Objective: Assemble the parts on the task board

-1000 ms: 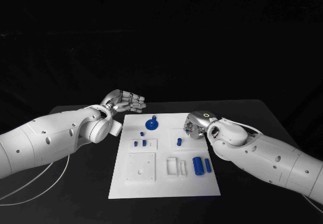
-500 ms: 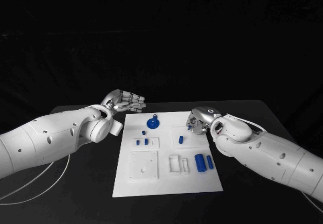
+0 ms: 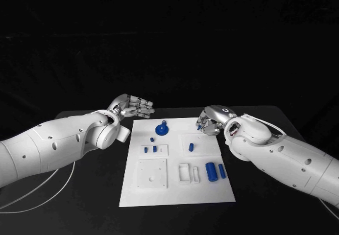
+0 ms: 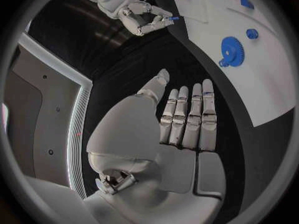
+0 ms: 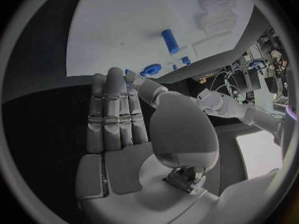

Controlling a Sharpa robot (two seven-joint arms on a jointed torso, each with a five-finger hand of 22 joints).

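Note:
The white task board [image 3: 177, 193] lies in the middle of the table. On it are a blue gear [image 3: 161, 129], three small blue pegs [image 3: 151, 149] by a white block, a short peg [image 3: 190, 146], and two blue cylinders [image 3: 210, 171] near its right edge. My right hand [image 3: 206, 122] hovers over the board's far right edge and pinches a small blue part [image 4: 176, 18] at its fingertips. My left hand [image 3: 131, 106] is held up beyond the board's far left corner, fingers nearly straight and close together, holding nothing. The gear [image 4: 231, 51] lies close by it.
White blocks [image 3: 150, 175] and clear holders [image 3: 185, 172] sit on the near half of the board. A white cable [image 3: 42, 196] runs over the black table at the near left. Bare black table surrounds the board.
My right hand has risen and drawn back from beside the short peg toward the board's far right edge. The left hand has stayed where it was.

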